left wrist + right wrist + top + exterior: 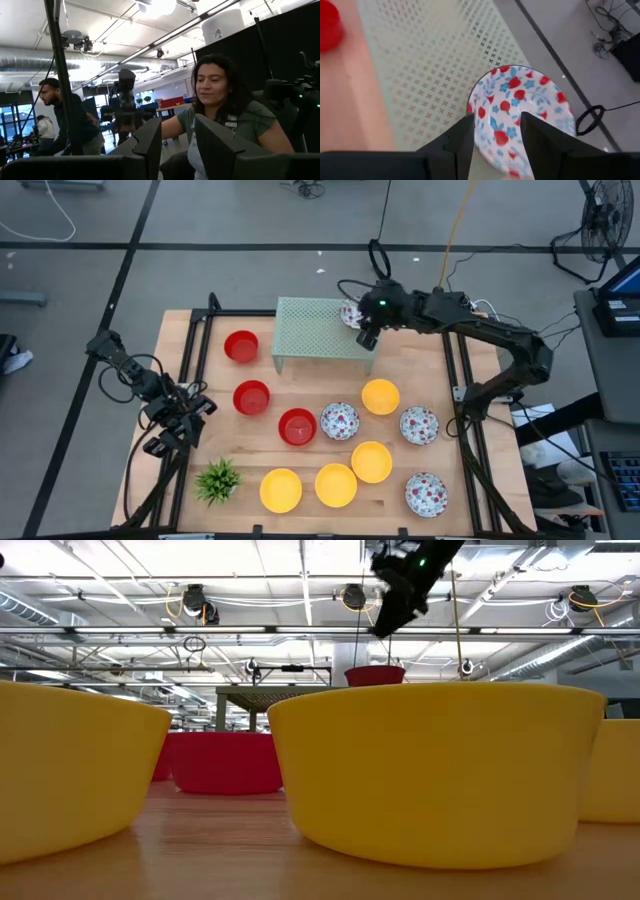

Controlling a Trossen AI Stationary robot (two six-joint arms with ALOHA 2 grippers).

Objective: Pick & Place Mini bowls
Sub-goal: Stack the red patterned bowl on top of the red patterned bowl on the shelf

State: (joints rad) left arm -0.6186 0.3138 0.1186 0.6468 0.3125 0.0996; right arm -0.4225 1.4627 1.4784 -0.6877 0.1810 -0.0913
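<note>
A light wooden table [400, 360] seen from above holds eleven small round bowls, a pale green perforated metal shelf [322, 330] standing near its far edge, and one small spiky green plant [218, 478] at the near left.

There are three plain red bowls: one [241, 346] just left of the shelf, one [251, 396] nearer the middle, and one [297, 426] beside the floral bowls.

There are four plain yellow bowls: one [380, 395] near the centre right, and three nearer the front edge [371, 461], [335, 484], [281, 489].

There are four white bowls with red floral speckles. Three sit on the table top: [339, 420], [419, 424] and [426, 493]. The fourth floral bowl [522, 112] rests at the right end of the green shelf, at its far corner.

The right gripper [366, 338] reaches in from the right and hovers over that corner of the shelf. In the right wrist view its two dark fingers [457, 140] are spread apart, one over the bowl's rim and one over its inside, gripping nothing.

The left gripper [160, 444] waits over the table's left side, its fingers parted and empty. Behind it, the left wrist view shows three people in the room [225, 107], [65, 117].
</note>
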